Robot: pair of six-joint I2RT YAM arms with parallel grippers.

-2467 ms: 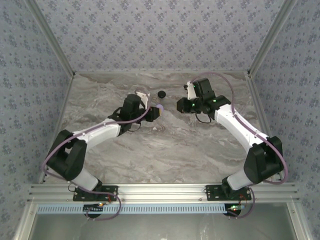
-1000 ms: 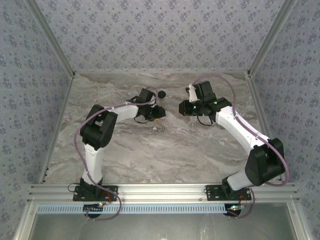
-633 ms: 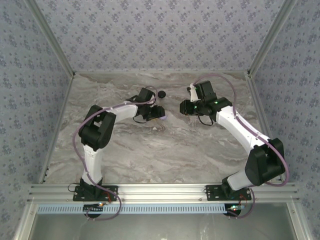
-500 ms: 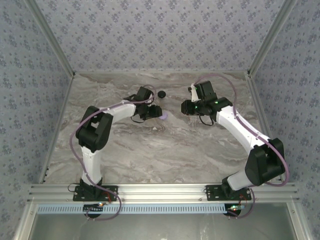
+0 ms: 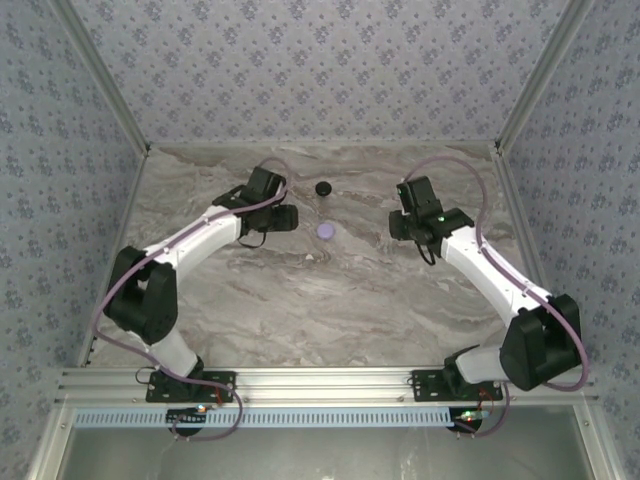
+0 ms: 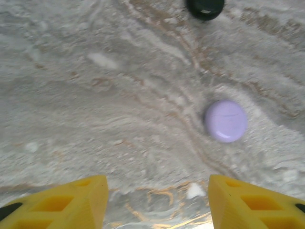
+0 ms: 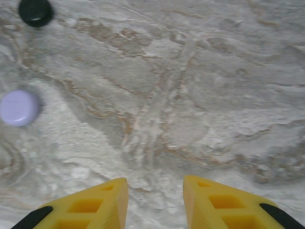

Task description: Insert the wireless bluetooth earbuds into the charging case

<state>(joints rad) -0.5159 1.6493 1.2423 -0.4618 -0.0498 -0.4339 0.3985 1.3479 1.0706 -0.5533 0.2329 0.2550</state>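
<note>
The charging case (image 5: 326,230) is a small round lavender puck lying closed and flat on the marble table, on its own between the two arms. It lies ahead and to the right of my left gripper (image 6: 157,205) in the left wrist view, as the case (image 6: 225,120). In the right wrist view the case (image 7: 18,108) sits far left. My left gripper (image 5: 290,218) is open and empty, a short way left of the case. My right gripper (image 5: 396,226), seen closer as the right gripper (image 7: 155,200), is open with bare table between its yellow fingers. The earbuds are out of view.
A black round object (image 5: 323,188) sits on the table just behind the case; it also appears as the black object (image 6: 205,7) and the black object (image 7: 35,12). Patterned walls and metal posts enclose the marble table (image 5: 330,300) at the back and sides.
Both grippers have opened and drawn back from the middle, the left one leftwards and the right one rightwards. The case, earlier at the left gripper's tips, now lies alone on the table.
</note>
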